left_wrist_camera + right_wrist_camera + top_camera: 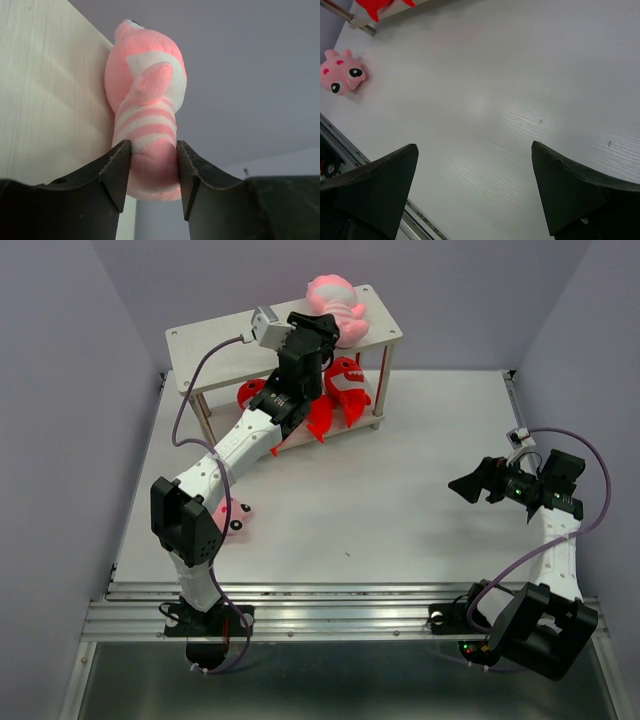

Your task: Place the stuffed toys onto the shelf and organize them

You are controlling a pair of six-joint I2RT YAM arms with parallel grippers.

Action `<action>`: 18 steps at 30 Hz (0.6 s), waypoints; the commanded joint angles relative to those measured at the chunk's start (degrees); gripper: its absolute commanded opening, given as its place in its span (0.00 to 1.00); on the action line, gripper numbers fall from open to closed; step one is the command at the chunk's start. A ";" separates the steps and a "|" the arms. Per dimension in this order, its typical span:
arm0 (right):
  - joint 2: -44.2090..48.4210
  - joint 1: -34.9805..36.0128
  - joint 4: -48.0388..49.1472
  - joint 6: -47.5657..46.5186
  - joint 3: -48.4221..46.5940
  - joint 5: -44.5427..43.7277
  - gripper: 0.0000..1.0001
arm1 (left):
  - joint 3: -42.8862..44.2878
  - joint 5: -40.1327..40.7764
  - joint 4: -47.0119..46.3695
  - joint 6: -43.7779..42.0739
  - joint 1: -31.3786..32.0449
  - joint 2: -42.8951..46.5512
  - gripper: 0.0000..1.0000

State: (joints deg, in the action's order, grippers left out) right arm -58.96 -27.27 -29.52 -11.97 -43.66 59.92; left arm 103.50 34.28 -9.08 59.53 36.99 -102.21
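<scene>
The white two-tier shelf (pixel 215 345) stands at the back of the table. A pink striped toy (pixel 338 308) lies on the right end of its top tier. My left gripper (pixel 318 335) is shut on this toy's near end; in the left wrist view both fingers (pixel 115 175) pinch the toy (pixel 150 100) between them. Red sharks (pixel 345 382) lie on the lower tier. A second pink toy (pixel 235 518) lies on the table by the left arm's elbow and also shows in the right wrist view (pixel 340 77). My right gripper (pixel 470 483) is open and empty above the table's right side.
The left part of the shelf's top tier (pixel 200 355) is bare. A metal rail (pixel 330 615) runs along the table's near edge. Grey walls close in the left, right and back sides. A red shark's tail (pixel 380 6) shows at the right wrist view's top edge.
</scene>
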 commanded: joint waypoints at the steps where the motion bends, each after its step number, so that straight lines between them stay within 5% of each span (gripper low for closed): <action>1: 0.07 0.37 1.13 -0.87 -0.64 -0.24 1.00 | -0.50 -1.41 -3.57 -1.17 -0.17 2.99 0.47; 16: 0.07 0.37 1.22 -0.95 -0.73 -0.86 1.00 | 0.12 -4.58 -5.07 -0.55 -0.25 1.84 0.40; 18: 0.16 0.37 1.22 -1.04 -0.73 -0.86 1.00 | 0.03 -3.88 -4.72 -0.12 -0.25 1.84 0.33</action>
State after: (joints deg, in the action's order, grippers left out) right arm -58.96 -27.27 -29.52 -12.23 -43.66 59.22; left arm 103.46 29.87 -10.72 59.42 36.99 -102.24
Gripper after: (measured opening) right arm 0.998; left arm 0.362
